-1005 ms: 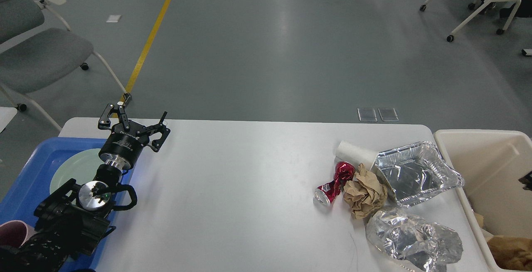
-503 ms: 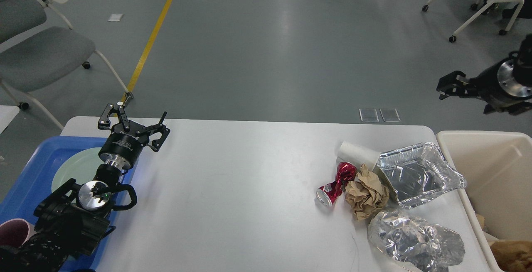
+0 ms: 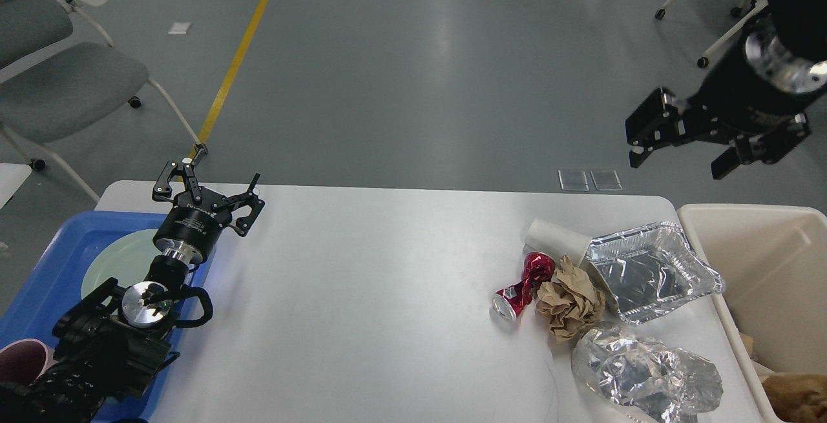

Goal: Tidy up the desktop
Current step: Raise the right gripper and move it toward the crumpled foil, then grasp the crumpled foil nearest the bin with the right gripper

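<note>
The white desktop [image 3: 362, 294] carries a pile of litter at its right end: a crushed red can [image 3: 517, 288], a ball of brown paper [image 3: 570, 300], a white paper cup [image 3: 554, 236] on its side, a foil tray [image 3: 652, 271] and a crumpled foil sheet [image 3: 646, 371]. My left gripper [image 3: 215, 181] hovers open and empty over the far left corner. My right gripper [image 3: 681, 157] hangs open and empty in the air beyond the far right corner, above and behind the litter.
A cream bin [image 3: 769, 261] stands against the table's right edge, with brown paper in its bottom. At the left a blue tray [image 3: 45, 261] holds a pale green plate [image 3: 126, 255] and a pink cup [image 3: 19, 358]. Chairs stand on the floor behind.
My right arm has come into view from the right edge, rising and swinging left past the bin. The left arm has not moved, and the litter lies as before.
</note>
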### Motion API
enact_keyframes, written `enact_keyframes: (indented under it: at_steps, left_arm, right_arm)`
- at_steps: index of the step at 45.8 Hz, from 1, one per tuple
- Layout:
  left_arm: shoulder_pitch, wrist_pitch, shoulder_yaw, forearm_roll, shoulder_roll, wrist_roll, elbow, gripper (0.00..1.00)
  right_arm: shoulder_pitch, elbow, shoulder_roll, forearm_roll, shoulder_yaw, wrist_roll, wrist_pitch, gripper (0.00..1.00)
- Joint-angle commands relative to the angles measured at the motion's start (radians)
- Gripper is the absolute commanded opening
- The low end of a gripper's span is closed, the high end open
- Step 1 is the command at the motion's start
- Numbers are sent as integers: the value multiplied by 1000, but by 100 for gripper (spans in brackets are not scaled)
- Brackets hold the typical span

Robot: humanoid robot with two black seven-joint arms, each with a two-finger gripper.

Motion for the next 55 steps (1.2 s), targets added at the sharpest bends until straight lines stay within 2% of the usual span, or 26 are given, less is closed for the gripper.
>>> enact_keyframes:
  at_steps: [1,5,14,35,45,47,52,55]
  left_arm:
    - [0,0,0,0,0,0,0,96]
    - [0,1,0,0,0,0,0,96]
    - [0,0,-1,0,0,0,0,96]
    - [0,0,-1,0,0,0,0,96]
    - [0,0,0,0,0,0,0,96]
    - [0,0,0,0,0,0,0,96]
    - [0,0,0,0,0,0,0,96]
    - [0,0,0,0,0,0,0,96]
  right_arm:
    - [-242,3,-82,0,3,-2,-217,100]
    - [-363,5,-150,0,4,-1,-308,100]
    - [-503,5,-256,-11,7,1,-317,100]
    - [-868,-55,-247,-26,236,-7,-371,100]
    - [-980,-115,-213,-28,254,-5,-498,97]
    - [-998,-118,-213,-28,260,-5,-520,89]
    - [-1017,-116,-212,-32,265,-5,-530,52]
    - [-1020,-116,-210,-34,265,-5,-530,35]
